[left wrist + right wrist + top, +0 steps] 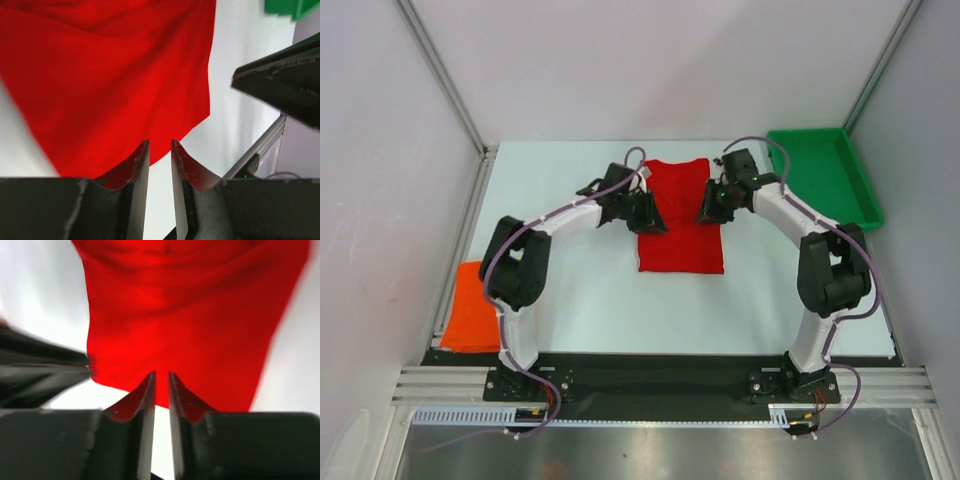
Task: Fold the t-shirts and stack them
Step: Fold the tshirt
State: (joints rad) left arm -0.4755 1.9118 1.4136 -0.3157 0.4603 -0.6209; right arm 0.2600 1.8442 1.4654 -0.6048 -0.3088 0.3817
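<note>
Red cloth t-shirt [681, 238] — soft, rectangular

Top camera looked down from above, behind arm bases [520, 385], whole table [590, 290] framed. 2 wrist cameras sat close behind own fingers [137, 167], facing red shirt [680, 215]; all 3 views shared it.

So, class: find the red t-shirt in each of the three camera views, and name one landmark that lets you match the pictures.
Top external: the red t-shirt lies flat in the middle of the table.
Left wrist: it fills the upper left of the picture.
Right wrist: it fills the upper middle, blurred.
Shared landmark: the white table, bare beside the shirt in all three; the green tray shows only in the top and left wrist views.
</note>
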